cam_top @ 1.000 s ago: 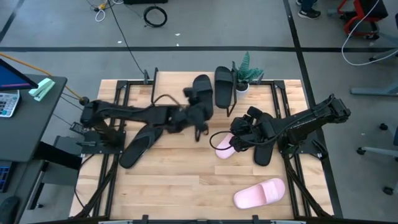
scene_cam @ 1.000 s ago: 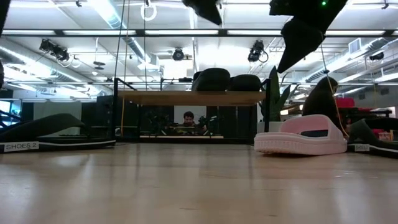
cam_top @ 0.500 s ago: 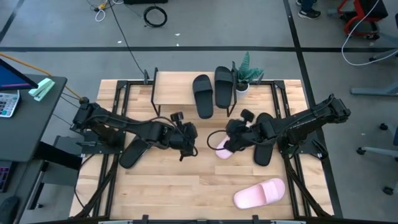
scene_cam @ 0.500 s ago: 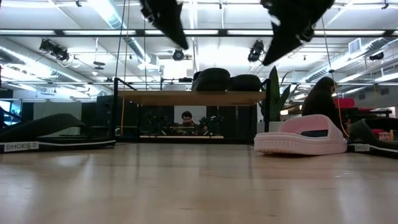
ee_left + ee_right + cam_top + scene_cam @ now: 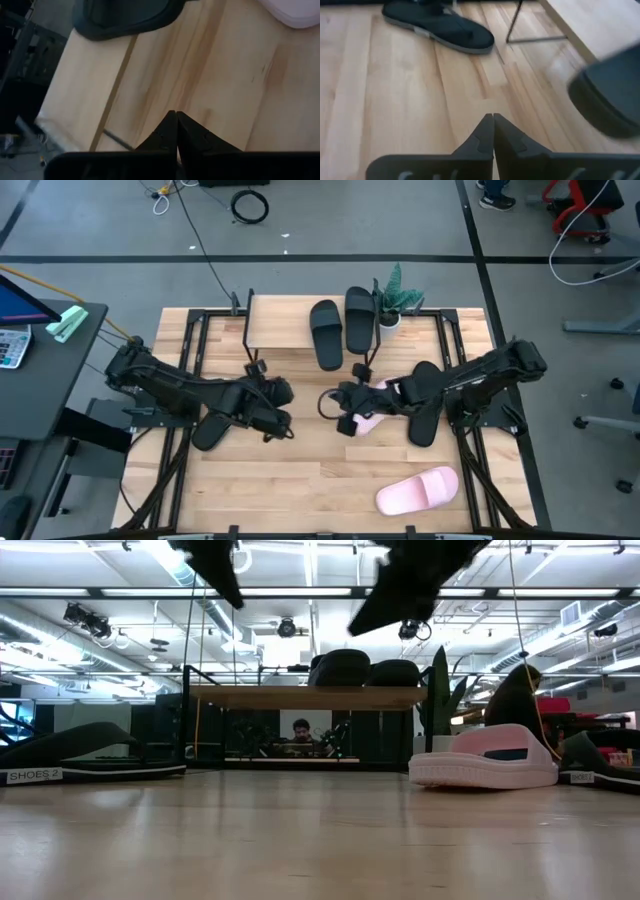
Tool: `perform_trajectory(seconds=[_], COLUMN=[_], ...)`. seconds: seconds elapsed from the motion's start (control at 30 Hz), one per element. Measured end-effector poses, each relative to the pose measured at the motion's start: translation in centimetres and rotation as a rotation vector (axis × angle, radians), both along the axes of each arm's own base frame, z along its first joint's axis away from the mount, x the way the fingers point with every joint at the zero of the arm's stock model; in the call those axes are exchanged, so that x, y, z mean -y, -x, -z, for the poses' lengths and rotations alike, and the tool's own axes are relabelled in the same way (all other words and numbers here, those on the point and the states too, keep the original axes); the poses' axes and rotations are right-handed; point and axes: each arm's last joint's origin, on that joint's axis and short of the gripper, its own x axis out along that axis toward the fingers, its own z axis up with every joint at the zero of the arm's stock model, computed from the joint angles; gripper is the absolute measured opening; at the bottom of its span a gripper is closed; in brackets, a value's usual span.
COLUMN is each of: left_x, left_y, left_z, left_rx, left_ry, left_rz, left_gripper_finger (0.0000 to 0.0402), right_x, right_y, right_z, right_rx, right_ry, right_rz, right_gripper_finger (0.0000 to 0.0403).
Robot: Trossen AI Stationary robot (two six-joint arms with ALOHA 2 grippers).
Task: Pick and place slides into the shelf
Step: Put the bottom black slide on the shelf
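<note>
Wrist views alone show left gripper [image 5: 175, 131] and right gripper [image 5: 493, 131] pressed together, empty.

The left arm is stretched high from the left edge of the table [image 5: 300, 480] toward its middle, with the left gripper [image 5: 275, 412] held above the boards, fingers [image 5: 167, 131] pressed together and nothing between them. The right arm is reached in from the table's right edge, and the right gripper [image 5: 343, 402] is held near the table's centre, its fingers [image 5: 485, 134] likewise closed and empty.
</note>
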Motion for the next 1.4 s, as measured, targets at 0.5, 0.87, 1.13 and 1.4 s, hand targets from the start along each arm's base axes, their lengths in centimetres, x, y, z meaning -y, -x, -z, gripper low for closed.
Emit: perform_trajectory(seconds=[0.5, 0.87, 1.13, 1.4], left_x=[-0.3, -0.3, -2.8, -11.0], left_y=[2.6, 2.6, 2.0, 0.7], left_z=[-2.2, -2.2, -2.4, -2.6], left_rx=[0.034, 0.033, 0.074, 0.128], left_ry=[0.004, 0.003, -0.107, -0.033], left_rz=[-0.004, -0.005, -0.128, -0.39], left_gripper_finger=[0.0006, 0.0013, 0.0011, 0.0006], right_x=[5.6, 9.5, 6.8, 2.7], right_y=[-3.1, -2.8, -3.1, -0.4], right_z=[2.1, 2.0, 1.8, -3.4], right_rx=[0.057, 0.058, 0.062, 0.157], right_ry=[0.055, 0.067, 0.071, 0.24], right_rz=[0.09, 0.186, 0.054, 0.005], right_gripper_finger=[0.0002, 0.0001, 0.0, 0.0001])
